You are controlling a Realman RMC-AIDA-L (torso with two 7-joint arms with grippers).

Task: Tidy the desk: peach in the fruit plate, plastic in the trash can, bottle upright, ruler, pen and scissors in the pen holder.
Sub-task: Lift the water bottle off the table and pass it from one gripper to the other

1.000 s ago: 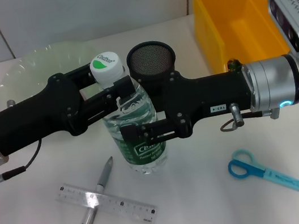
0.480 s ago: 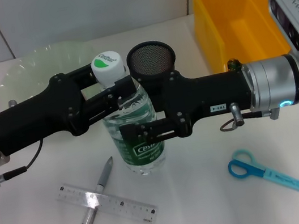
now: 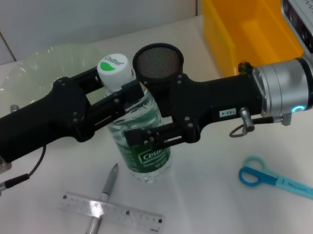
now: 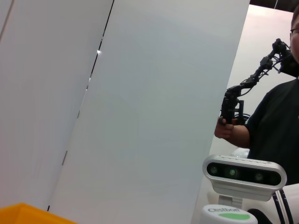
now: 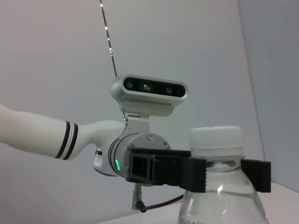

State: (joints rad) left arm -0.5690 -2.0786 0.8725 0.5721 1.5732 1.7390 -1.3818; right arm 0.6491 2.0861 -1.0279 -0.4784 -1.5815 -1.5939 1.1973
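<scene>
**Bottle held upright between two tools**

The bottle (image 3: 141, 137) was clear plastic with a green label and a white cap bearing a green patch, and it was held nearly upright in the air above the middle of the tabletop (image 3: 221, 214). The left tool (image 3: 118, 93) was closed on its neck just under the cap, and the right tool (image 3: 148, 137) was clamped around its body at the label. In the right wrist view the black fingers (image 5: 196, 171) of the left tool sat across the shoulder below the cap.

Just behind the bottle stood a black mesh pen holder (image 3: 158, 61), with the yellow bin (image 3: 244, 15) to the right near the tabletop's far edge and a clear plate (image 3: 46, 66) at the far left. In front, a pen (image 3: 99, 207) lay crossed under a ruler (image 3: 111, 213), near the bottle's base. The blue scissors (image 3: 278, 179) lay well apart at the front right, with bare tabletop around them.
</scene>
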